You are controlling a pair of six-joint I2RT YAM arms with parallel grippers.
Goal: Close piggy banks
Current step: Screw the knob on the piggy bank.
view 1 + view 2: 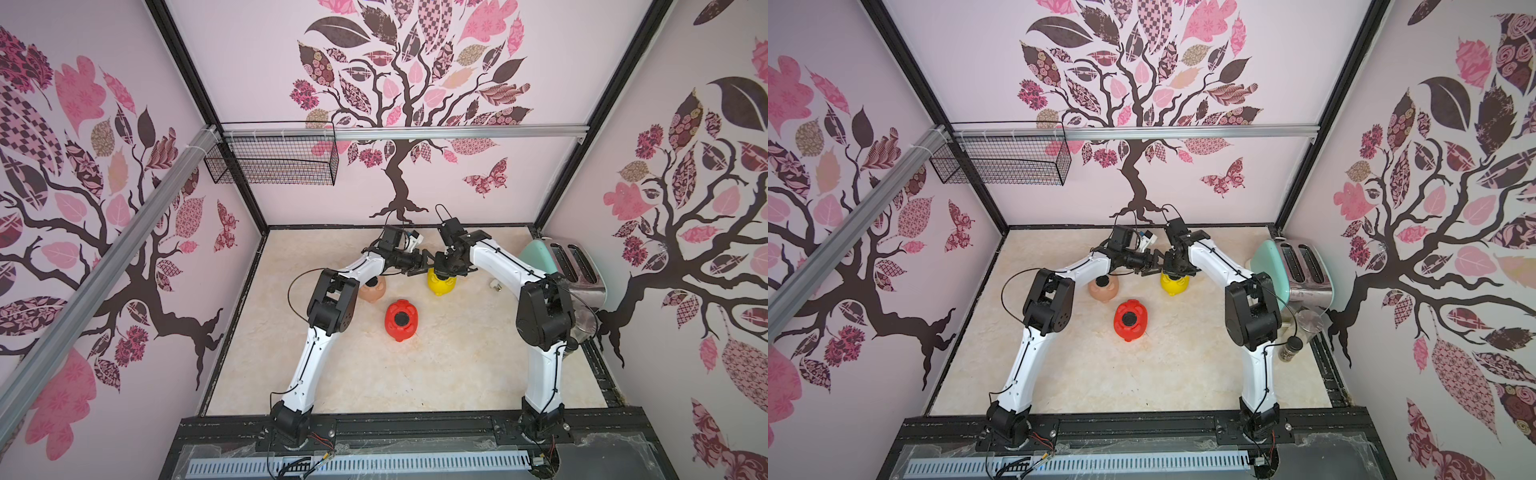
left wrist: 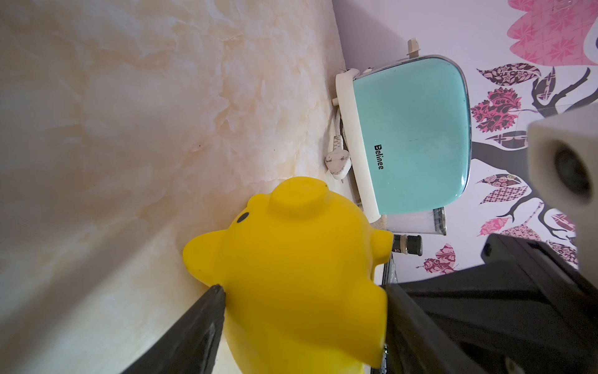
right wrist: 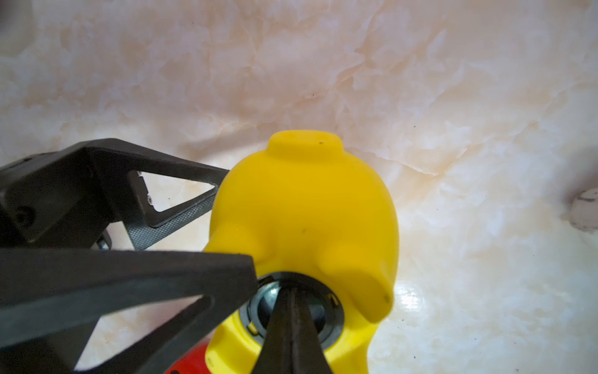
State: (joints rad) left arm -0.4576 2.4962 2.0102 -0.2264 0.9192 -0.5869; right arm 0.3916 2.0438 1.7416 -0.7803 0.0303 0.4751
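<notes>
Right claw (image 3: 293, 291) is pinched together, tips down on the black plug (image 3: 330, 320) in the belly hole of the yellow piggy bank (image 3: 304, 200) — push straight along the hole and don't skid off the rim. Left claw (image 2: 302, 291) is clamped across the pig's sides; grip firm so it can't roll. The pig is glossy and round, belly up, snout pointing away from the right claw. Further off are the red piggy bank (image 1: 400, 320), plug in, and the peach piggy bank (image 1: 372, 289).

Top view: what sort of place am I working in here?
Most likely a robot test booth dressed up as a kitchen counter: wallpapered panels set in a black metal frame, a marble-look table, and a mint toaster standing against the side wall.
</notes>
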